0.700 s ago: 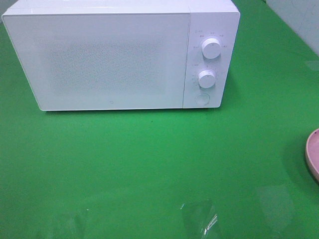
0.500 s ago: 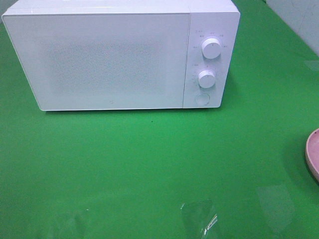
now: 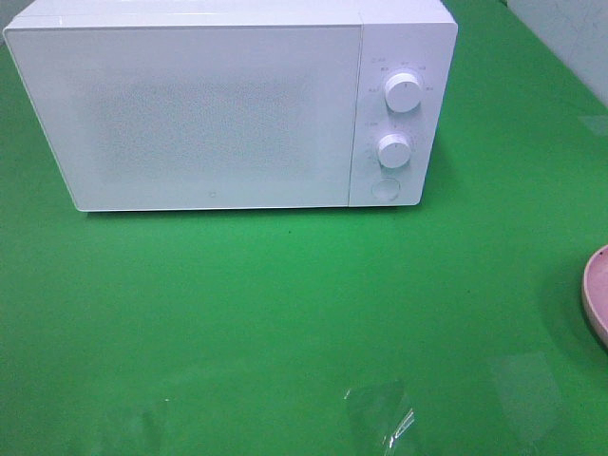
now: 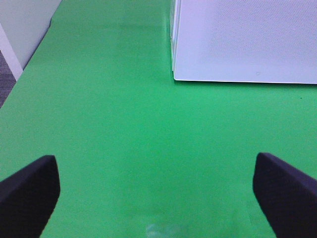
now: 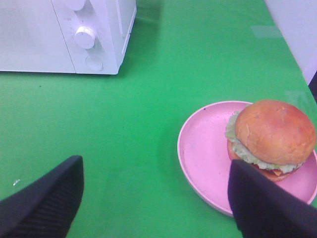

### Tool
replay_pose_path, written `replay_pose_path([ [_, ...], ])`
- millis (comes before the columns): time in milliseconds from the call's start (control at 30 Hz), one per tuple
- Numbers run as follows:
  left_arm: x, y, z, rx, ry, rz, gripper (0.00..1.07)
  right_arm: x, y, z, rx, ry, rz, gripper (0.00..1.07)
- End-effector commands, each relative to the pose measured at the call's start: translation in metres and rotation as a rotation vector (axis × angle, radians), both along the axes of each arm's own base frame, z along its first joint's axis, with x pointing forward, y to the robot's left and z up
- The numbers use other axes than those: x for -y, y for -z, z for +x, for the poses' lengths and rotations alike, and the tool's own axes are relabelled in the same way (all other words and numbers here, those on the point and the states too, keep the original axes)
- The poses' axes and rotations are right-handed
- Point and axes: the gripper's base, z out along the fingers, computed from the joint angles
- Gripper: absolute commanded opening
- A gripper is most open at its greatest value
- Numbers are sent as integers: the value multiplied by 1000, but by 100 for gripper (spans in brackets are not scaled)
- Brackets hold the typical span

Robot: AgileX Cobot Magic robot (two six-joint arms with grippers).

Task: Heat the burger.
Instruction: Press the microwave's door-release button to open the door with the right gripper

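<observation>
The burger (image 5: 275, 131), with a domed brown-orange bun and lettuce at its edge, sits on a pink plate (image 5: 203, 148) in the right wrist view. My right gripper (image 5: 156, 166) is open and empty, on the near side of the plate. One finger (image 5: 267, 203) overlaps the plate's near rim, just short of the burger. The white microwave (image 3: 190, 114) stands at the back of the green table with its door shut. My left gripper (image 4: 154, 163) is wide open over bare green surface, near the microwave's (image 4: 247, 39) left front corner. Neither gripper shows in the exterior high view, where the burger is out of frame.
Two round knobs (image 3: 404, 92) (image 3: 393, 150) and a round button (image 3: 385, 188) sit on the microwave's right panel. Only the plate's rim (image 3: 597, 294) shows at the right edge of the exterior high view. A pale wall (image 4: 25, 29) borders the table's left side.
</observation>
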Motion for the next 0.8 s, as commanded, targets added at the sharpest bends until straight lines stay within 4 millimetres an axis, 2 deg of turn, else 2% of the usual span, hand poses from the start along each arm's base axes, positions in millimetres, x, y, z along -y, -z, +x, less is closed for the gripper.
replay_pose_path([
  [33,1,0,-2,25,0,-9,98,-1,-11,3,33,-1,-2,76],
  [300,1,0,-2,25,0,-9,98,-5,-24,41,29,-11,-6,76],
  [600,1,0,-2,25,0,-9,98,-9,-18,72,37,-18,-2,76],
  [700,1,0,-2,25,0,-9,98,-11,-15,84,90,-22,12,76],
  [800,1,0,-2,25,0,-9,98,-12,-16,89,117,-24,18,76],
])
